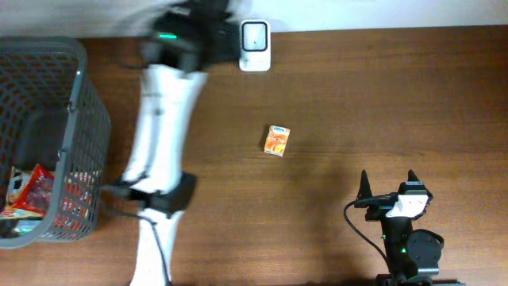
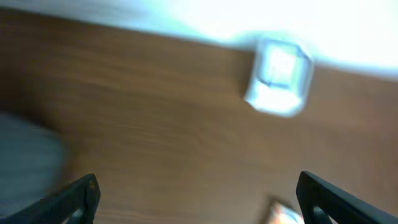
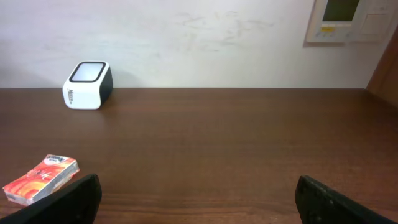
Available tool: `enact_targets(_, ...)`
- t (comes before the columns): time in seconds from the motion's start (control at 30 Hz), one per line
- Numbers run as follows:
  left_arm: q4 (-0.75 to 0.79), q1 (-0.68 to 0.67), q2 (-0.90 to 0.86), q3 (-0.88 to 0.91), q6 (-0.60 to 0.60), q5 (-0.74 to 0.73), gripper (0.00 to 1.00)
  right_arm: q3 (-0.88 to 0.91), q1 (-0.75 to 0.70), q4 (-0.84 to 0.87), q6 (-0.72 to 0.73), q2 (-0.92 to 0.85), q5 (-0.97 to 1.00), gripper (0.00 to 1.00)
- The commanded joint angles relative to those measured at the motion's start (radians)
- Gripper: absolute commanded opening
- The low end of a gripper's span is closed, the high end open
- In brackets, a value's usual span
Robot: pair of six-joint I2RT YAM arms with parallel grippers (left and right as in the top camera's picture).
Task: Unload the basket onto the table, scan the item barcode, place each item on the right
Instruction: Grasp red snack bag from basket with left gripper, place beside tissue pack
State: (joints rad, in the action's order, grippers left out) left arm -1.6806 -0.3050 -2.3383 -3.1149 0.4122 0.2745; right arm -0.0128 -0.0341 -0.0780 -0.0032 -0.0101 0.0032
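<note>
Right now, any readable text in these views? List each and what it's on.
None can be read.
scanner: small mark on its side, too small to read.
orange packet: print blurred.
wall panel: labels too small.
red packets in the basket: print too small.

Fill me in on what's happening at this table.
Two robot arms are set to scan an item's barcode. The orange packet lies alone mid-table, held by neither. The left gripper, open and empty, is blurred near the white scanner. The right gripper rests open, apart from both.
</note>
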Motion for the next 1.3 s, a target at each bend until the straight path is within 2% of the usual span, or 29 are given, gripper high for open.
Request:
enact_targets(0.0, -0.008, 0.240, 0.150, -0.021, -0.047, -0.061, 0.98, 0.007, -0.006, -0.004, 0.003, 0.006, 0.006, 0.98)
enact_targets(0.13, -0.008, 0.523, 0.225, -0.014, -0.047, -0.171, 0.89, 0.007, -0.006, -0.004, 0.003, 0.006, 0.006, 0.98)
enact_targets(0.17, -0.008, 0.598, 0.239, 0.004, -0.048, -0.254, 0.96, 0.007, -0.006, -0.004, 0.003, 0.006, 0.006, 0.99)
enact_targets(0.2, -0.008, 0.648, 0.249, 0.027, -0.053, -0.320, 0.99, 0.007, -0.006, -0.004, 0.003, 0.006, 0.006, 0.98)
enact_targets(0.27, -0.008, 0.744, 0.278, 0.110, -0.070, -0.394, 0.99, 0.007, -0.006, -0.004, 0.003, 0.006, 0.006, 0.98)
enact_targets(0.3, -0.008, 0.776, 0.294, 0.160, -0.069, -0.375, 0.99, 0.007, -0.006, -0.004, 0.003, 0.006, 0.006, 0.99)
enact_targets(0.37, -0.008, 0.829, 0.340, 0.320, -0.019, -0.249, 0.99, 0.007, -0.006, -0.004, 0.003, 0.006, 0.006, 0.98)
enact_targets(0.5, -0.008, 0.866, 0.400, 0.634, 0.058, -0.033, 0.99, 0.007, -0.006, -0.004, 0.003, 0.006, 0.006, 0.98)
enact_targets(0.57, -0.008, 0.879, 0.401, 0.771, 0.119, 0.009, 0.99, 0.007, -0.006, -0.004, 0.003, 0.006, 0.006, 0.98)
enact_targets(0.67, 0.024, 0.892, 0.401, 0.980, 0.211, 0.011, 0.99, 0.007, -0.006, -0.004, 0.003, 0.006, 0.006, 0.98)
enact_targets(0.83, 0.255, 0.893, 0.401, 1.320, 0.213, 0.015, 0.99, 0.007, -0.006, -0.004, 0.003, 0.006, 0.006, 0.98)
enact_targets(1.03, 0.444, 0.896, 0.401, 1.556, 0.213, 0.039, 0.99, 0.007, -0.006, -0.004, 0.003, 0.006, 0.006, 0.98)
enact_targets(1.07, 0.459, 0.899, 0.401, 1.571, 0.213, 0.060, 0.92, 0.007, -0.006, -0.004, 0.003, 0.006, 0.006, 0.98)
enact_targets(1.1, 0.465, 0.903, 0.401, 1.581, 0.213, 0.092, 0.78, 0.007, -0.006, -0.004, 0.003, 0.006, 0.006, 0.98)
enact_targets(1.13, 0.463, 0.904, 0.401, 1.582, 0.213, 0.116, 0.52, 0.007, -0.006, -0.004, 0.003, 0.006, 0.006, 0.98)
enact_targets(1.23, 0.458, 0.904, 0.401, 1.582, 0.213, 0.100, 0.00, 0.007, -0.006, -0.004, 0.003, 0.006, 0.006, 0.98)
enact_targets(1.27, 0.450, 0.904, 0.401, 1.582, 0.213, 0.100, 0.00, 0.007, -0.006, -0.004, 0.003, 0.006, 0.006, 0.99)
